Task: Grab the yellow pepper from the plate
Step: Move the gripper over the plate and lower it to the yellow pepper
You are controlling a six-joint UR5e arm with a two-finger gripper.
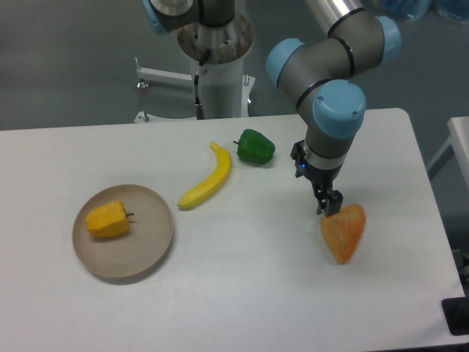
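Note:
The yellow pepper (108, 219) lies on its side on the left part of the round tan plate (143, 249), its short dark stem pointing right. The plate sits at the table's front left. My gripper (329, 205) hangs at the right side of the table, far from the plate, its fingertips just at the top left edge of an orange triangular wedge (344, 232). The fingers look wide apart with nothing between them.
A yellow banana (207, 178) lies mid-table, between the plate and the gripper. A green pepper (255, 147) sits behind it. The arm's base column (218, 66) stands at the back edge. The table's right edge is near the wedge.

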